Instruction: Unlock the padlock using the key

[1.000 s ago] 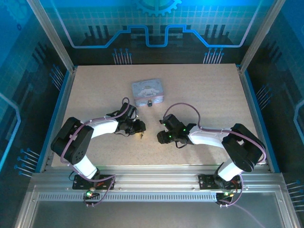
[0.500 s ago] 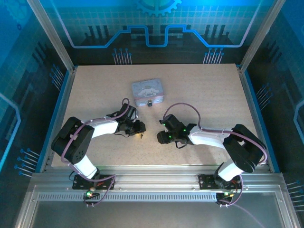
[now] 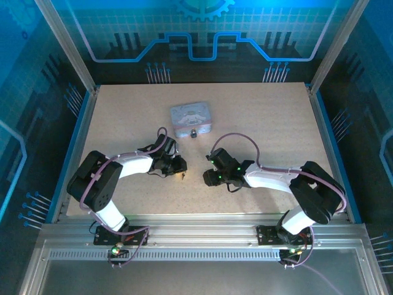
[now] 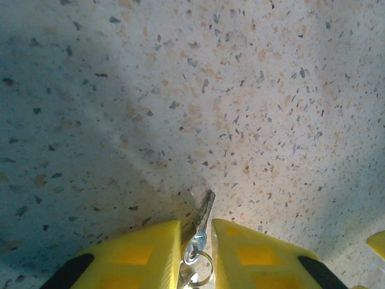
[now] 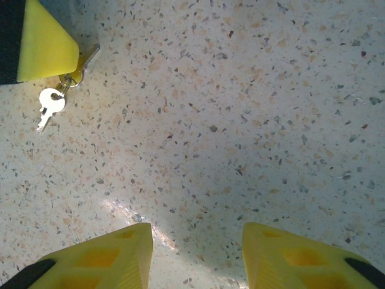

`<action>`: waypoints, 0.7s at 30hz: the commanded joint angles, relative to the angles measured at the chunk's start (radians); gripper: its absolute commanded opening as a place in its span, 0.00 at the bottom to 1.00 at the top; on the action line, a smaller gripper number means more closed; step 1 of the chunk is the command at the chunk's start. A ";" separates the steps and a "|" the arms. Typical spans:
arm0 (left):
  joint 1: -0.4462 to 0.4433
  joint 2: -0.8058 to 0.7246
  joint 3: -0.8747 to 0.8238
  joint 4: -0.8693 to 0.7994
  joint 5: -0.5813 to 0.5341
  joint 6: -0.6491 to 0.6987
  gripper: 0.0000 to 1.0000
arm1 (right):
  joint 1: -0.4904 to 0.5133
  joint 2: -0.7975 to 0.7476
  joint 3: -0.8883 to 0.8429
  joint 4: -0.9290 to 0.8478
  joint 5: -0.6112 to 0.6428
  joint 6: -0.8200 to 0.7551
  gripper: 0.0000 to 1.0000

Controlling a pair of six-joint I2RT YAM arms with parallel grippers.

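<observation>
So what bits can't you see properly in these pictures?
- Top view: the padlock beside the tin is too small to show its keyhole or whether it's locked.
- Left wrist view: the key sits between the left gripper fingers. The bottom edge cuts through its ring, and whether they really pinch it can't be told.
- Right wrist view: one yellow finger covers the key's head.

Speckled beige table (image 3: 258, 117) – blue-lit back wall (image 3: 202, 37) (circuit-line pattern), aluminium frame posts (image 3: 67, 46) at its corners.

Robot lab cell: aluminium frame (image 3: 196, 236), blue tech-print walls (image 3: 196, 31), speckled table (image 3: 264, 117).
</observation>
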 commanded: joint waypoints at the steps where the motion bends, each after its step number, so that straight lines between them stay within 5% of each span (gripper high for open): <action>1: -0.024 0.046 -0.012 0.019 0.038 -0.009 0.16 | 0.015 -0.031 0.021 -0.031 0.022 0.000 0.43; 21: -0.028 -0.016 -0.065 0.069 0.027 -0.008 0.00 | 0.012 -0.028 0.002 0.004 0.009 0.024 0.43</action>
